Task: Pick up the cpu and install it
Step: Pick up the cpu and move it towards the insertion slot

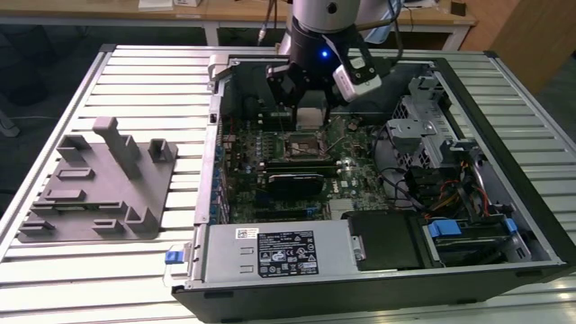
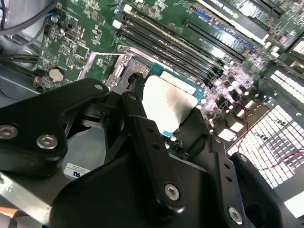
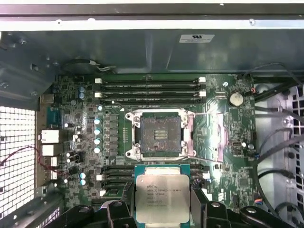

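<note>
My gripper (image 1: 309, 111) hangs inside the open computer case (image 1: 205, 169), shut on the cpu (image 1: 309, 117), a small square chip with a silvery top. In both wrist views the cpu (image 3: 162, 192) (image 2: 167, 100) sits clamped by its edges between the black fingers (image 2: 142, 130). The open motherboard socket (image 3: 160, 133) lies below and a little ahead of the chip, its load frame swung aside. In the exterior view the socket (image 1: 303, 145) is just below the gripper, towards the case's front. The chip is held above the board, apart from it.
A grey tray (image 1: 99, 189) with upright blocks lies on the slatted table at the exterior view's left. Inside the case are a black heatsink block (image 1: 293, 181), the power supply (image 1: 270, 250), a drive cage (image 1: 432, 131), cables (image 1: 450, 189) and memory slots (image 3: 149, 90).
</note>
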`<action>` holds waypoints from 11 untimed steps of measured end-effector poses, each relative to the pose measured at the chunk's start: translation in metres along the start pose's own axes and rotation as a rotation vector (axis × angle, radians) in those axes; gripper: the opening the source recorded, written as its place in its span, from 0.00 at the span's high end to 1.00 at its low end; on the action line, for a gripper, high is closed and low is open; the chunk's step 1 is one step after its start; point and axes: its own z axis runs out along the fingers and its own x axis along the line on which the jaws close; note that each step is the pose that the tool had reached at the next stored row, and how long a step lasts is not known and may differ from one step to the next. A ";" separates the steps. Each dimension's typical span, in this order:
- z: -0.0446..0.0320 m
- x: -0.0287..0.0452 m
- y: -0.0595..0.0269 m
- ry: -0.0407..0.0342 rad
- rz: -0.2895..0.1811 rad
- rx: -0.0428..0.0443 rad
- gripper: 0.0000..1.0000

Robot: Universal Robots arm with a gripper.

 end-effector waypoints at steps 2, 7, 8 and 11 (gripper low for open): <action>0.0022 0.0001 0.0018 0.0009 -0.013 -0.0001 0.45; 0.0080 0.0002 0.0056 0.0029 -0.045 -0.0006 0.45; 0.0091 0.0003 0.0064 0.0033 -0.050 -0.0006 0.45; 0.0124 -0.0003 0.0080 0.0037 -0.058 -0.0009 0.45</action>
